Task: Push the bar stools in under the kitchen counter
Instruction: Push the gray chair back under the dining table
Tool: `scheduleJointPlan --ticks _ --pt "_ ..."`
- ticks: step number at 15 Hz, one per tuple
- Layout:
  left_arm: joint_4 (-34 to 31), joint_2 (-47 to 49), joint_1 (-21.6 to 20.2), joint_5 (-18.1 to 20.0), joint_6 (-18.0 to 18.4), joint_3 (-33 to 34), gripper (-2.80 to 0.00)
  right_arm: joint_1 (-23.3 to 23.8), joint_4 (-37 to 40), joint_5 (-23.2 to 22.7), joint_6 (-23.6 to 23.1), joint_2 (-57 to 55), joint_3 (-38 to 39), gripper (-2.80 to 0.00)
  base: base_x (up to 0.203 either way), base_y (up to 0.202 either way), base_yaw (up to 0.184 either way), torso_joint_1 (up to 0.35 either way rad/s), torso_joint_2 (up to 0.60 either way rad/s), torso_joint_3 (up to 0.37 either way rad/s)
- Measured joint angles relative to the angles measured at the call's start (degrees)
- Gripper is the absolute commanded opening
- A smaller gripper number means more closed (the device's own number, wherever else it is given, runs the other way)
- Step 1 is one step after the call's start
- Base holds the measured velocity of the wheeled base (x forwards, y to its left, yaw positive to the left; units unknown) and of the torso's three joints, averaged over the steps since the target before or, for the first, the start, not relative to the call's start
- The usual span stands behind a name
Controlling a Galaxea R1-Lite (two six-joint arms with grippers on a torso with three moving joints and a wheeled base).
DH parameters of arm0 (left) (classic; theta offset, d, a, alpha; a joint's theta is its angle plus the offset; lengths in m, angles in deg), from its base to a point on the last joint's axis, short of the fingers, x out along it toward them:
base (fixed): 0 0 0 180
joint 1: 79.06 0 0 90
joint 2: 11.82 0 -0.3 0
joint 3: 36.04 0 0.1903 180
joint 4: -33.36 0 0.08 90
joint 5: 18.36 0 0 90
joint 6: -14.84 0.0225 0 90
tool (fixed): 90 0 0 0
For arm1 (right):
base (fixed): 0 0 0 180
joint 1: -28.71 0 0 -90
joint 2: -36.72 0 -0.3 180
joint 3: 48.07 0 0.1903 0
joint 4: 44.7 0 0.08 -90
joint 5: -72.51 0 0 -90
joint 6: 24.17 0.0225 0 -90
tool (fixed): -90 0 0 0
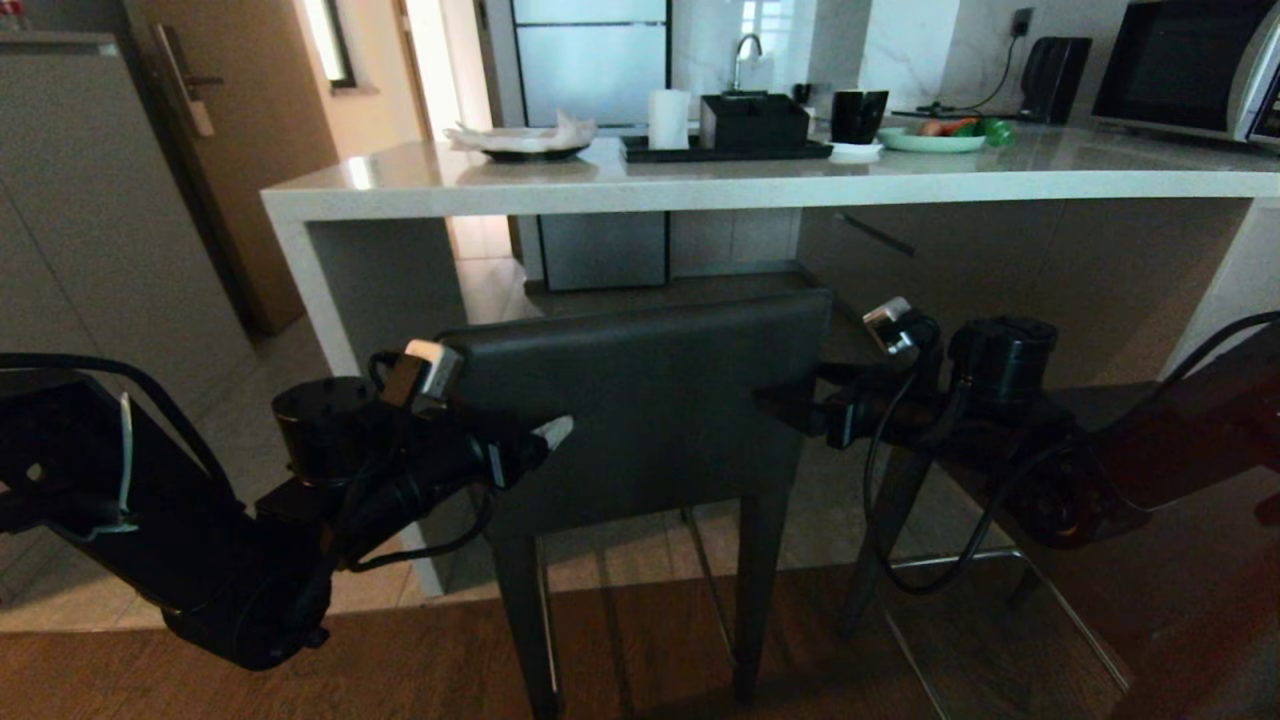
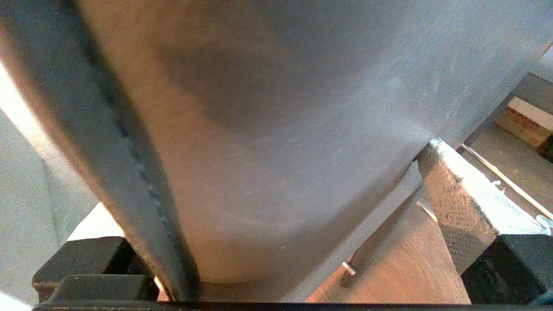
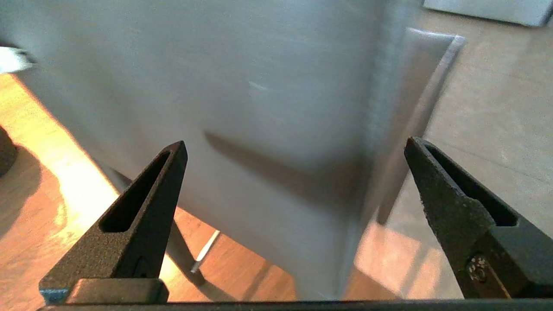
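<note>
Your left gripper (image 1: 545,435) and right gripper (image 1: 775,405) sit mid-frame, jaws wide, gripping nothing. Each flanks the stool (image 1: 650,400) backrest below the counter (image 1: 700,185).

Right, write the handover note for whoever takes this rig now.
Left pincer: open, at the left edge of the stool backrest.
Right pincer: open, at the backrest's right edge, nothing held.
Bar stool: stands in front of the kitchen counter, not yet under it.
A footrest bar at right looks like part of a second stool, partly hidden.
Done: arms placed on the backrest.
Left: push this stool in, then the other.
</note>
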Motion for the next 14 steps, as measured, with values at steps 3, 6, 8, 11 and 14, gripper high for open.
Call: scheduleJointPlan --ticks 3,6,8,11,14 --pt "0.02 0.00 0.05 0.03 0.01 0.00 0.00 0.11 -0.11 0.00 -0.01 0.02 0.09 0.00 0.190 0.000 0.002 0.004 0.00 0.001" --pt "0.13 -0.02 0.00 0.00 -0.03 0.06 0.00 -0.03 -0.16 -0.04 -0.11 0.05 0.41 0.00 0.189 0.000 0.002 0.003 0.00 0.003" --pt "0.28 0.00 -0.04 0.00 -0.05 0.13 0.00 -0.04 -0.17 -0.02 -0.11 0.05 0.46 0.00 0.189 0.000 -0.001 0.004 0.00 0.002" --pt "0.26 0.00 -0.11 -0.02 0.00 0.11 0.00 -0.30 -0.17 -0.04 -0.15 0.06 0.41 0.00 0.188 0.000 0.001 0.004 0.00 0.001" --pt "0.30 0.11 -0.37 -0.24 0.01 -0.24 0.00 -0.41 -0.09 -0.02 -0.11 0.09 0.35 0.00 0.037 0.000 0.000 0.001 0.00 0.002"
